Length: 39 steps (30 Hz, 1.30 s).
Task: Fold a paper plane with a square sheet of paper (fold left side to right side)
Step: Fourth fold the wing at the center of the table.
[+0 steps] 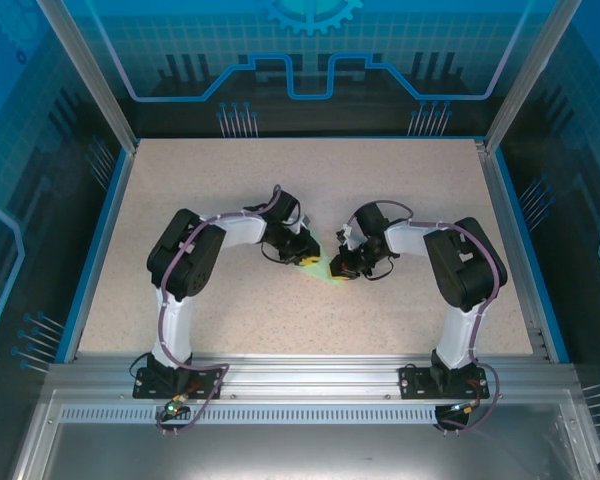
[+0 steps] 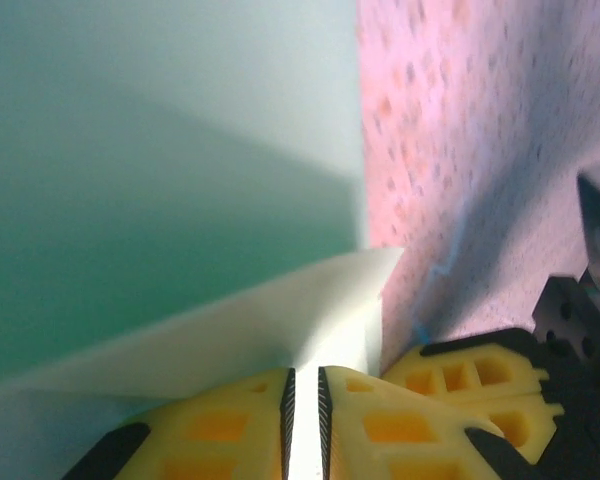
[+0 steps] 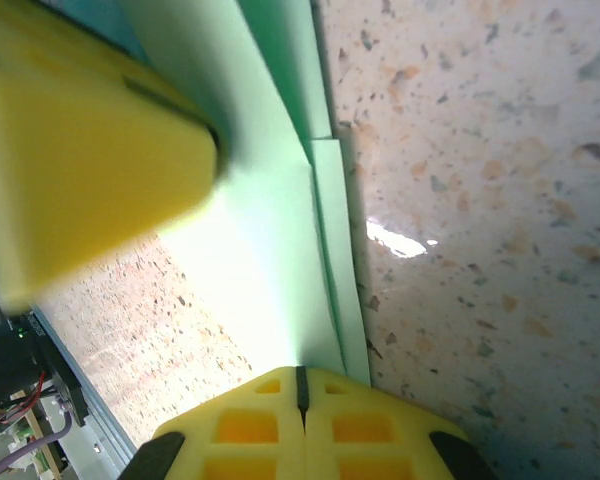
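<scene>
Now I'm watching left gripper (image 2: 303, 388) pinching raised flap of sheet of paper (image 1: 321, 266), fingers nearly together on it. Right gripper (image 3: 300, 380) sitting fully closed, tips at folded layers. Sheet lying mid table (image 1: 280, 180), between both grippers.

table (image 1: 310, 170) far half: free | centre: fingers (image 1: 309, 259) crowd paper (image 1: 325, 268) (close together)
</scene>
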Tool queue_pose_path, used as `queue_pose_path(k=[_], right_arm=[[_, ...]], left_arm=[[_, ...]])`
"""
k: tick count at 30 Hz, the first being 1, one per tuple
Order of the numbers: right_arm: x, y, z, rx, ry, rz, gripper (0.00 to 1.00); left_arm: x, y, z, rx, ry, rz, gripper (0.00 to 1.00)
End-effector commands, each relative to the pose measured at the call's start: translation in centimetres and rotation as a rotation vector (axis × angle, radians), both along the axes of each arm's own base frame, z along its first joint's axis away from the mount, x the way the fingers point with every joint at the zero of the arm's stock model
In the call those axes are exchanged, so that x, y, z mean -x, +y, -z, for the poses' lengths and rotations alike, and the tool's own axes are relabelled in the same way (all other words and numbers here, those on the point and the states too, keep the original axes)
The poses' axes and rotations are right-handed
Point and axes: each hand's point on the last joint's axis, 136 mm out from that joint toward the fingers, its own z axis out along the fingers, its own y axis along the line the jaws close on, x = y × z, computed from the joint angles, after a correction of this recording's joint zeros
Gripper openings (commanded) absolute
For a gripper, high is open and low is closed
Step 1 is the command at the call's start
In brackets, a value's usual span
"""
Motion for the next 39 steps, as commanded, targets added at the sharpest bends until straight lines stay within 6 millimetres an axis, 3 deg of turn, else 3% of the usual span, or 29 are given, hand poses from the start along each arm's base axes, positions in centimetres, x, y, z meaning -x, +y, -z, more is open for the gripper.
queue_pose_path(k=[1, 14, 19, 23, 26, 31, 35, 39], right_arm=[[6.1, -4.6, 5.2, 0.271, 0.224, -0.014, 0.01], [5.9, -4.4, 4.9, 0.261, 0.218, -0.017, 0.01], [5.8, -4.2, 4.6, 0.244, 0.206, -0.026, 0.01], [4.8, -2.9, 3.3, 0.170, 0.158, -0.023, 0.03], [3.5, -1.7, 1.4, 0.096, 0.087, -0.030, 0.07], [0.8, -0.6, -3.3, 0.020, -0.096, -0.042, 0.26], [-1.5, -1.8, -7.0, 0.031, -0.263, -0.018, 0.49], [-2.8, -3.8, -8.6, 0.091, -0.358, 0.000, 0.63]], left_arm=[[-3.2, 5.3, 2.6, -0.134, -0.016, -0.090, 0.19], [-8.7, 11.9, 2.7, -0.114, -0.026, -0.208, 0.21], [-11.0, 13.5, 1.1, -0.073, -0.056, -0.236, 0.21], [-11.5, 14.1, -1.2, -0.058, -0.097, -0.237, 0.23], [-10.6, 14.6, -3.3, -0.059, -0.140, -0.240, 0.25], [-7.0, 14.9, -6.1, -0.027, -0.188, -0.279, 0.34], [-3.0, 14.3, -7.4, -0.014, -0.210, -0.298, 0.45], [0.2, 11.2, -8.1, 0.030, -0.220, -0.266, 0.51]])
